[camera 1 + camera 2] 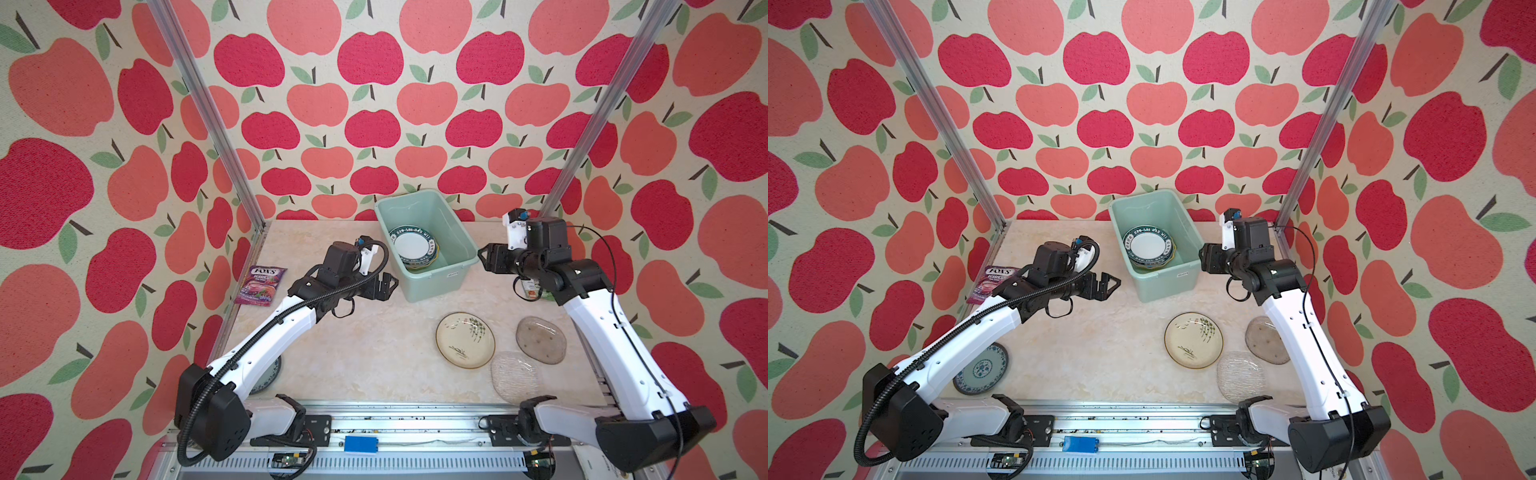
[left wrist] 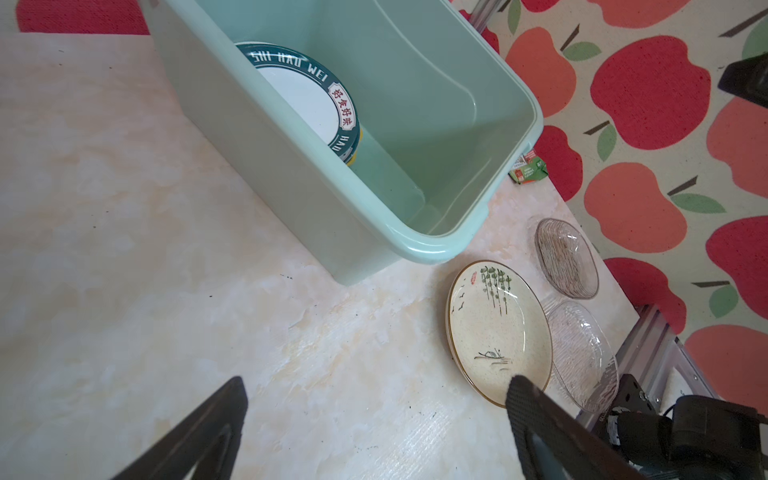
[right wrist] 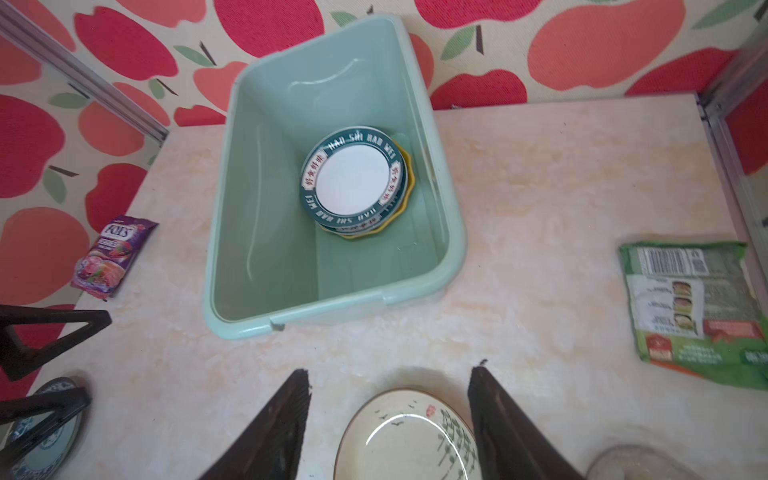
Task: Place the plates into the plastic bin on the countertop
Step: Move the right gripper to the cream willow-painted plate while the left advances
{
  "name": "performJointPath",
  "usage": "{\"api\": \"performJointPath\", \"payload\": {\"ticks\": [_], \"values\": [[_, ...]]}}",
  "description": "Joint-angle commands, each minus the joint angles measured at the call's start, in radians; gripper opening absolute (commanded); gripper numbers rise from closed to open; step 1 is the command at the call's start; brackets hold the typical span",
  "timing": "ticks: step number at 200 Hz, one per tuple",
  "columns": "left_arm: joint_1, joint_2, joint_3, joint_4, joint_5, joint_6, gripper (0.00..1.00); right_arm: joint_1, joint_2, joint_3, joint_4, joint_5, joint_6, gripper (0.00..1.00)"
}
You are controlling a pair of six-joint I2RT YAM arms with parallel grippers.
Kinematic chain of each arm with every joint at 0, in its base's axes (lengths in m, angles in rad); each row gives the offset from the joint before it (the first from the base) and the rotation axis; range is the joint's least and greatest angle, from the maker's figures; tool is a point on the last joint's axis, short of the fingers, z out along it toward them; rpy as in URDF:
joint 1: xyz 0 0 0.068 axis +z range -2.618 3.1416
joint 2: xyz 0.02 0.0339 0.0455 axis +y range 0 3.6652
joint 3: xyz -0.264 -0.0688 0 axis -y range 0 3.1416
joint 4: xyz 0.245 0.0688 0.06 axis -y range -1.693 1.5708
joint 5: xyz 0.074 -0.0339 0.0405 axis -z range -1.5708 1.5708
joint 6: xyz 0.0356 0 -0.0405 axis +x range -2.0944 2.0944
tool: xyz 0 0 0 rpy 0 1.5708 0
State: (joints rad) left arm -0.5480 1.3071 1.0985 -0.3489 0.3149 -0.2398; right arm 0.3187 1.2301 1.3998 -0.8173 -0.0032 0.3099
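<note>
The right gripper (image 3: pixel 390 374) hangs with fingers spread and nothing between them, the cream plate (image 3: pixel 403 440) showing below the gap; the countertop (image 1: pixel 353 353) carries everything; at its back stands the plastic bin (image 1: pixel 432 282), holding a stack topped by a lettered white plate (image 1: pixel 411 245) over a yellow plate (image 3: pixel 409 183); outside lie the cream one, a smoky glass plate (image 1: pixel 540 340), a ribbed glass plate (image 1: pixel 515 376) and a blue-patterned plate (image 1: pixel 982 368) partly under the left arm; the left gripper (image 2: pixel 376 382) is spread wide and empty beside the bin; the cream plate looks the likely next pick: approach its rim on the side away from the ribbed glass plate just beside it, work one finger under the lip, pinch, lift level, and lower it onto the stack rather than dropping it
</note>
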Motion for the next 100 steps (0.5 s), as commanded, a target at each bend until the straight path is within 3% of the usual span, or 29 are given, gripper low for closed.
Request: {"api": "performJointPath", "payload": {"ticks": [1,37,100], "values": [[-0.023,0.023,-0.046,0.114,0.002,0.055,1.0,-0.02,0.012,-0.021,-0.278,0.091,0.089,0.66],[-0.032,0.05,-0.066,0.15,0.036,0.1,1.0,-0.035,0.04,-0.138,-0.358,0.094,0.133,0.69],[-0.033,0.031,-0.055,0.066,0.018,0.157,1.0,-0.036,0.17,-0.318,-0.232,-0.042,0.158,0.73]]}}
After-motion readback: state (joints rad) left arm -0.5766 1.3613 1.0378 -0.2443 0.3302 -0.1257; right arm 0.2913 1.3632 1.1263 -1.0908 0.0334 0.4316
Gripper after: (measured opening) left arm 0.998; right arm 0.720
